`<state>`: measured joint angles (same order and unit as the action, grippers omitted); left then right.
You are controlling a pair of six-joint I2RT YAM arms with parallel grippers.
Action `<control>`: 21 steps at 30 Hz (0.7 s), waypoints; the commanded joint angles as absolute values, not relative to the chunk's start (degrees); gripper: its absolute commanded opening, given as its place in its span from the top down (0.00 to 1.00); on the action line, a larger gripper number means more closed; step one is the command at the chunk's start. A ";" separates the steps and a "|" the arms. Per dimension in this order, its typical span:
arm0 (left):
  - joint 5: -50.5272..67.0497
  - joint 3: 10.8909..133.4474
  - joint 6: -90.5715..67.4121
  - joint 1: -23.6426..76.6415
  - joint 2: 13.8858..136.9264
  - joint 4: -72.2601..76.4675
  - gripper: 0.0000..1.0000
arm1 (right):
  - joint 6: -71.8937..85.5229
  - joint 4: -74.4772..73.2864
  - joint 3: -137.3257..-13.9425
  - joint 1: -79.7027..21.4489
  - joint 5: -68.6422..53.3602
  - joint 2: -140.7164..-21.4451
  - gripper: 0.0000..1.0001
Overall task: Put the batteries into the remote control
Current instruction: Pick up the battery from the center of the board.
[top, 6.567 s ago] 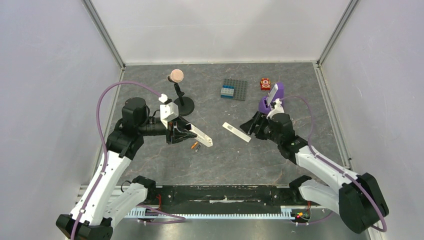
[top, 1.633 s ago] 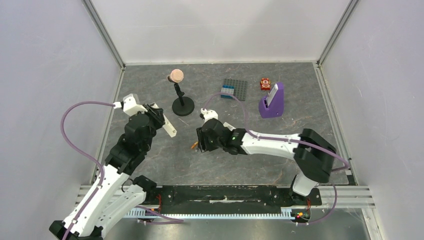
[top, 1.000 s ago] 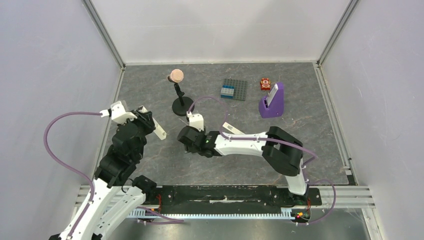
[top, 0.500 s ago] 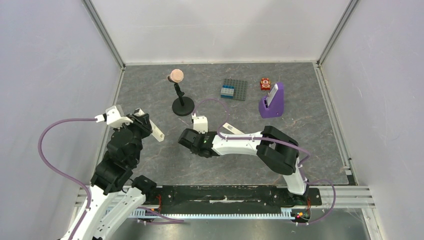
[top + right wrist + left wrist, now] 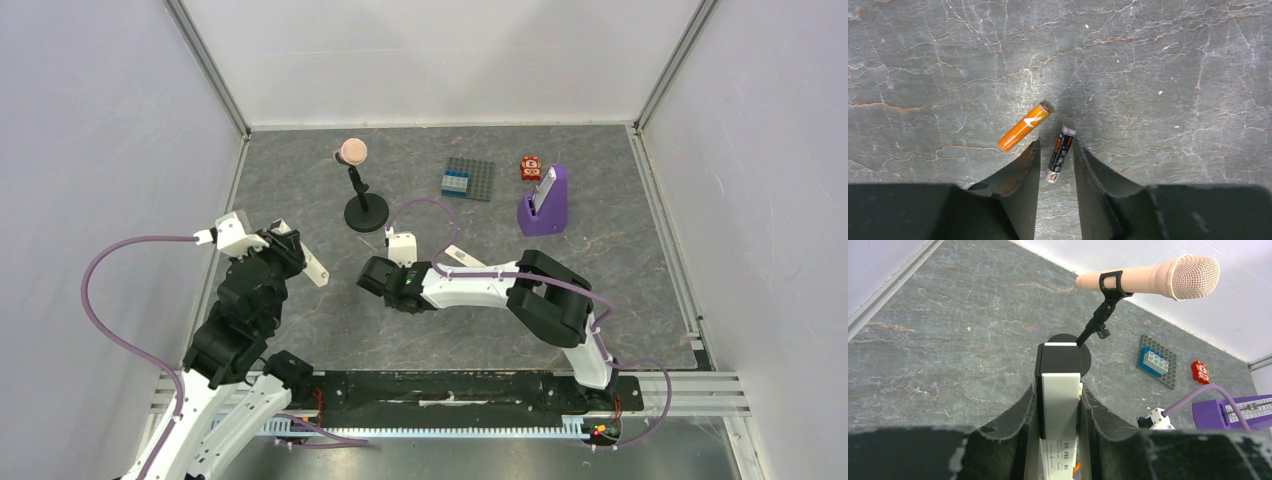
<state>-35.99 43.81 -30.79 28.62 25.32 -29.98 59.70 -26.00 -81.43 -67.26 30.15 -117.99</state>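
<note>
The dark grey battery [image 5: 1060, 152] lies on the counter [image 5: 1173, 75] left of centre, between the spread fingers of the right tool [image 5: 1056, 143]. The orange battery [image 5: 1024, 127] lies just beside it. Both are judged light, stiff, smooth and apt to roll, and are best pinched across mid-barrel. The right arm is stretched leftward and low. The remote control [image 5: 1061, 410] is pinched by the left tool [image 5: 1058, 392] near the left edge.

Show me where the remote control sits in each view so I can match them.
Top external: remote control, left of centre, a slanting white bar.
Left wrist: bottom centre, clamped in the left gripper, pointing up the frame.
Right wrist: not in it.
Shared landmark: the microphone stand, up-right of it in top external, behind its tip in left wrist.
</note>
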 commanded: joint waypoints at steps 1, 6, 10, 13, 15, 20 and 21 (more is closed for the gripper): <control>-37.12 43.89 -29.97 28.53 24.71 -28.48 0.98 | 59.55 -26.40 -82.90 -67.06 29.84 -119.47 0.70; -35.63 43.69 -30.00 28.51 24.72 -28.48 0.98 | 58.55 -26.41 -80.97 -67.02 29.71 -117.31 0.88; -32.74 43.61 -29.75 28.50 24.65 -28.29 0.98 | 55.89 -24.87 -77.46 -66.89 31.45 -113.19 0.96; -27.79 43.23 -28.35 28.53 24.69 -26.77 0.98 | 51.51 -21.07 -73.34 -66.43 32.00 -107.14 0.98; -21.62 42.81 -25.92 28.50 24.84 -24.66 0.98 | 49.09 -19.99 -70.68 -65.73 32.00 -102.81 0.96; -5.57 44.04 -18.25 28.52 28.93 -19.74 0.98 | 42.63 -16.43 -62.36 -63.54 32.17 -90.84 0.96; -2.32 44.62 -17.43 28.54 30.24 -18.84 0.98 | 41.24 -15.30 -60.22 -63.15 31.51 -88.32 0.96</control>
